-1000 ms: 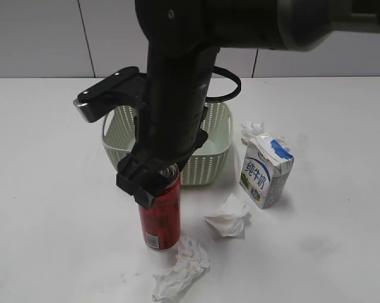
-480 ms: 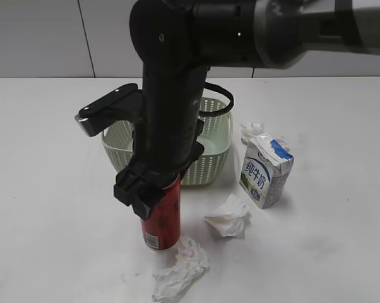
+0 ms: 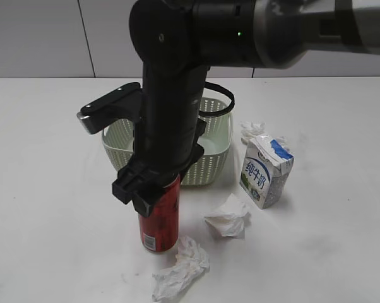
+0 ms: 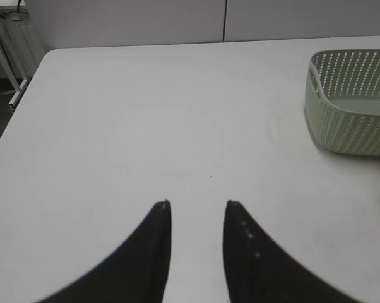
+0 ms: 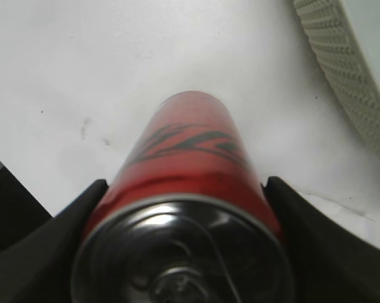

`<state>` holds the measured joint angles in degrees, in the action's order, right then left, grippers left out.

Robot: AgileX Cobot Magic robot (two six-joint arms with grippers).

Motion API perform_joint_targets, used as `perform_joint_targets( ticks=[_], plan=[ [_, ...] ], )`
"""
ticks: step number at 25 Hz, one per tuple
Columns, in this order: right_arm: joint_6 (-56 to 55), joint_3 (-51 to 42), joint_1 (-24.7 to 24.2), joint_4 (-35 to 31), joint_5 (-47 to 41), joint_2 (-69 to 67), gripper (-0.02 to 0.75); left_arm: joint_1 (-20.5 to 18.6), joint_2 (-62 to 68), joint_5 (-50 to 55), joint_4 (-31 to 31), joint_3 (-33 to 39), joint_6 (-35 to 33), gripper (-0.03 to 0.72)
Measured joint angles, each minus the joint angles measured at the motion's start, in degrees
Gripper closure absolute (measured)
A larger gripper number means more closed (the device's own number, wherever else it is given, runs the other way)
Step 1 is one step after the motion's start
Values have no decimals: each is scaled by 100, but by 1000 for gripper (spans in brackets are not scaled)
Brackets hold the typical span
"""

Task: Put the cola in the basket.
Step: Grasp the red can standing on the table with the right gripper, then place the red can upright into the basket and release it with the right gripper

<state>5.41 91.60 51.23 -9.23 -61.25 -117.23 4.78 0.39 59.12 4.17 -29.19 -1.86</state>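
Since the earlier frames the red can and the black arm gripping it are being seen shifted slightly left and toward the camera, and the arm's shoulder is now being shown more fully at top.

The white table (image 3: 45, 189) is being used as the work surface. The large black right arm (image 3: 171, 113) is being held down over the front of the pale green perforated plastic basket (image 3: 212, 161). The white-and-blue milk carton (image 3: 264, 170) is being left standing right of the basket.

The tall slim red cola can (image 3: 160, 218) is being clasped near its top by the right gripper (image 3: 146, 183), upright, just in front of the basket and outside it; whether its base is being kept on the table cannot be told. In the right wrist view the black fingers (image 5: 83, 208) are being pressed against both sides of the can.

Crumpled white tissues (image 3: 180, 268) are lying near the can.

The left gripper (image 4: 196, 243) is being held narrowly parted over bare table, clasping nothing.
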Motion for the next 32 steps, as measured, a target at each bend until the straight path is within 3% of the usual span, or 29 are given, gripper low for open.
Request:
perform_joint_targets(
  ticks=[10, 19, 23, 28, 32],
  plan=[
    [-21, 312, 0, 484, -486, -20, 214, 0, 0, 0, 0, 0, 0, 456],
    [222, 2343, 0, 502, -876, -31, 214, 0, 0, 0, 0, 0, 0, 456],
    [309, 3074, 0, 923, -876, 0, 214, 0, 0, 0, 0, 0, 0, 456],
    [443, 3213, -11, 1470, -919, 16, 214, 0, 0, 0, 0, 0, 0, 456],
    [624, 3213, -70, 1521, -936, -44, 214, 0, 0, 0, 0, 0, 0, 456]
  ],
)
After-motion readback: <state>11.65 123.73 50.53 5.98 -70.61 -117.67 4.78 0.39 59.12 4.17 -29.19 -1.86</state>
